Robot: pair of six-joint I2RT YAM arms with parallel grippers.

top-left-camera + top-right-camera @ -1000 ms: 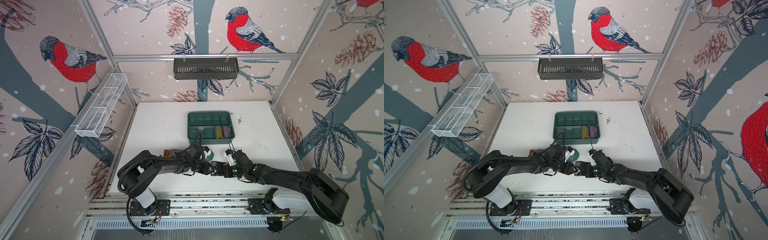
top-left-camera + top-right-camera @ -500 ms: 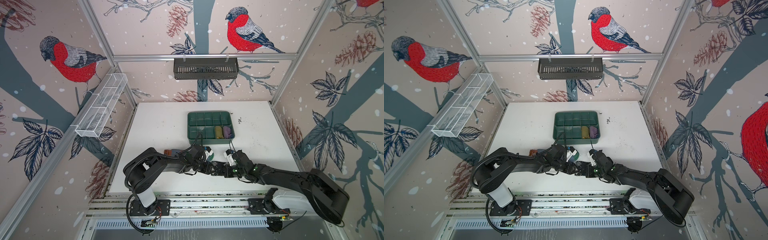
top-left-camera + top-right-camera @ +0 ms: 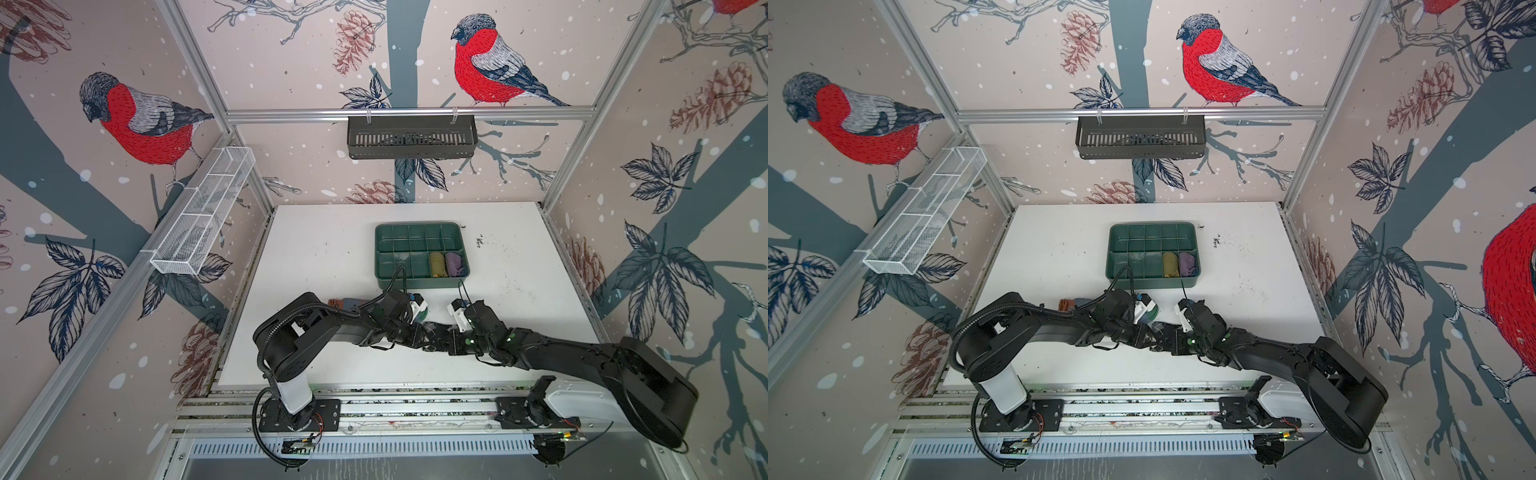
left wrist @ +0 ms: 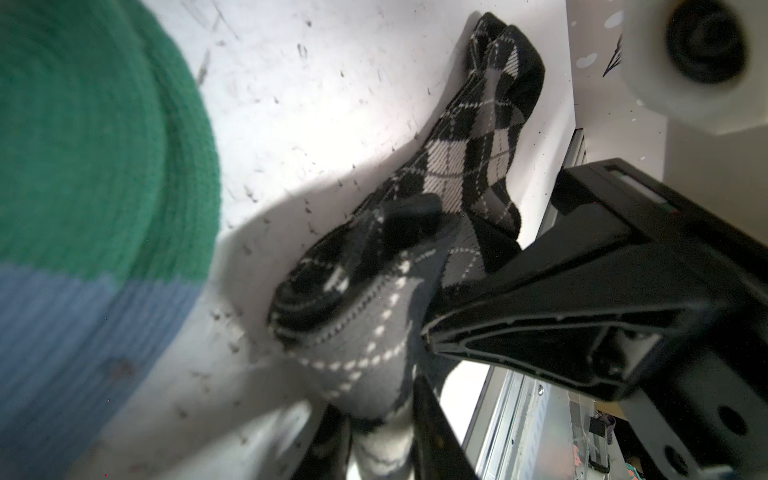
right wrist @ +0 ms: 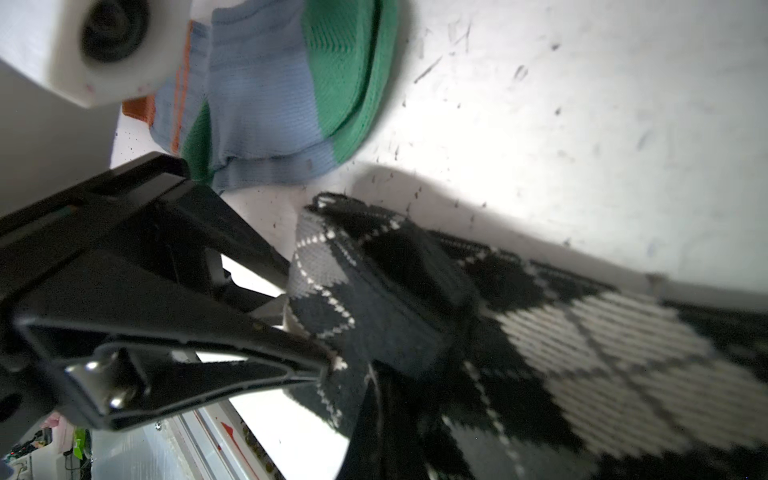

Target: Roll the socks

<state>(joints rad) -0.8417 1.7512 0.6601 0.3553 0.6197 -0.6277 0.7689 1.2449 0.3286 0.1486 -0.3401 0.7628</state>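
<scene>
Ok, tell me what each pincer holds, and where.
Both hold the argyle sock: right pincer and left pincer pinch its partly rolled end.

Green tray [image 3: 422, 284] on white table [image 3: 316, 257]

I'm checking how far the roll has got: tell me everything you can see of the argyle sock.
The argyle sock is a knit of black, grey and white diamonds crossed by dotted white lines. It lies on the white table, one end wound into a small loose roll, the rest mostly flat. The left gripper and the right gripper both pinch it at the rolled end. It lies apart from the light blue sock.
</scene>
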